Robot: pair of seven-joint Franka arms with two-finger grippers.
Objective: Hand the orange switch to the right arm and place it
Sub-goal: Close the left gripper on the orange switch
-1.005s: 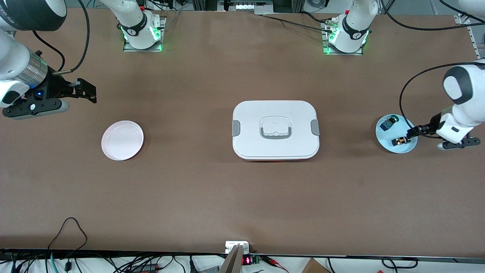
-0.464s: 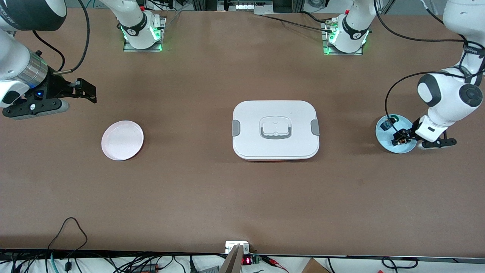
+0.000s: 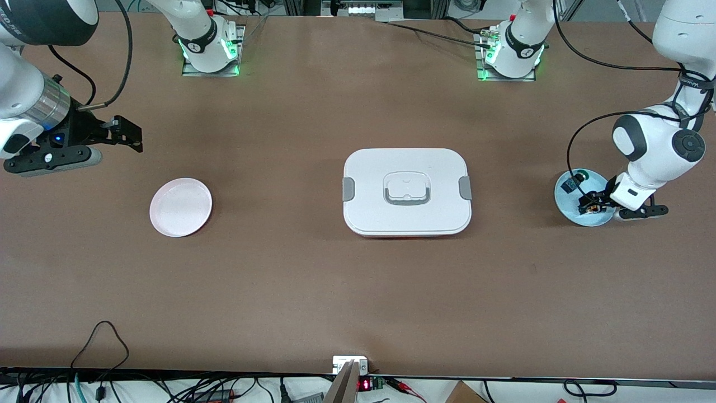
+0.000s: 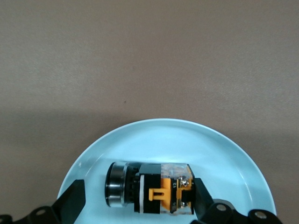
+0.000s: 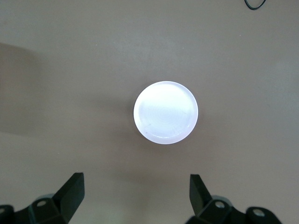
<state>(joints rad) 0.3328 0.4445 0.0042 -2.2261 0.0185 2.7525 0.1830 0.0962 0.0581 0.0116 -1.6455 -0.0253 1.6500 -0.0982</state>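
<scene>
A brown table [image 3: 313, 280] carries 3 things: a pink plate [image 3: 180, 207] toward the right arm's end, a white lidded box [image 3: 406, 192] in the middle, and a blue plate [image 3: 569, 208] toward the left arm's end.

A light blue plate [image 4: 224, 149] occupied the lower half of the frame, resting on the brown table [image 4: 149, 56] that filled the upper half. The orange switch [image 4: 152, 187] lay on its side on the plate at lower centre, its round black end toward the frame's left and its orange clip facing the camera. The left gripper [image 4: 135, 203] stood spread wide around it, one black fingertip [image 4: 72, 203] clear of the round end and the other just beside the boxy end.
</scene>
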